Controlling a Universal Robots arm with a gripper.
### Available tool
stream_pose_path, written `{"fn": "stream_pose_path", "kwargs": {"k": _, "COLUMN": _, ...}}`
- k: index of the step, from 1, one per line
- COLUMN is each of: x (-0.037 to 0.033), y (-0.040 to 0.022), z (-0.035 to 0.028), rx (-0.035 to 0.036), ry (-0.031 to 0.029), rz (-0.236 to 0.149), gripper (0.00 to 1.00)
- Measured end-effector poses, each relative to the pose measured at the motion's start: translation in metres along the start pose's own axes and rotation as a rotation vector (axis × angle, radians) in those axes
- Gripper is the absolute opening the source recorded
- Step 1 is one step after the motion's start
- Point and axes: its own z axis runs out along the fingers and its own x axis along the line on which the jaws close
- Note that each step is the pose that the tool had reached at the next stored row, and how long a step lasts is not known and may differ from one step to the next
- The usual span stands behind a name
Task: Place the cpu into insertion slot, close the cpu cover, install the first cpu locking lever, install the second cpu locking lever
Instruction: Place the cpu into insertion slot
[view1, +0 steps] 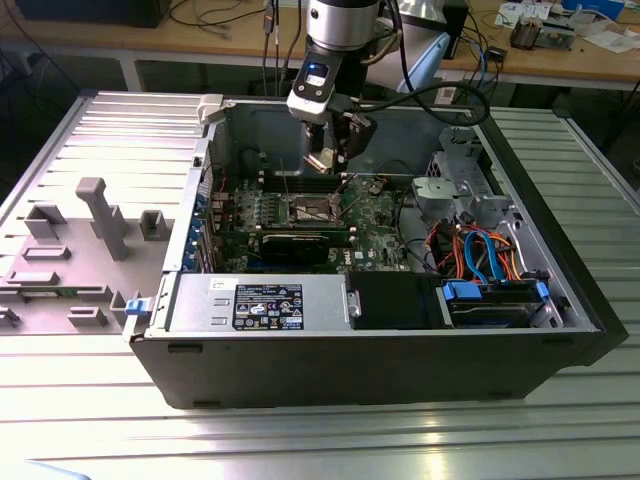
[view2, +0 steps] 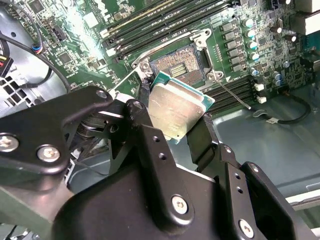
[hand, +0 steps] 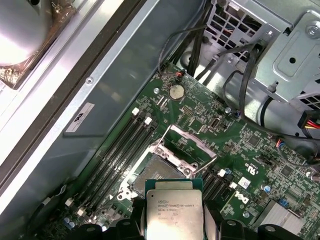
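**Ops:** cpu position?
**Me:** One cpu, pinched by two opposite edges between my gripper's fingers. The pincer is clamped on it, metal top up. The chip sits tilted in the second wrist view.
**Ops:** Seated?
**Me:** No. I see it held off the board, apart from the one insertion slot. That lies just beyond the fingertips, contacts bare.
**Ops:** Cover, levers?
**Me:** One cpu cover, swung open on the slot's far side from the pincer. I can make out one lever, a thin rod raised beside the slot.
**Ops:** Around it?
**Me:** Two banks of memory slots, one on each side of the slot. One coin battery further out, past the cover. All on one green board inside one open case.
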Motion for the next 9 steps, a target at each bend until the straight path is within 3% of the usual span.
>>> {"fn": "stream_pose_path", "kwargs": {"k": 9, "x": 0.0000, "y": 0.0000, "z": 0.0007, "rx": -0.0010, "ry": -0.0011, "rz": 0.050, "gripper": 0.55}}
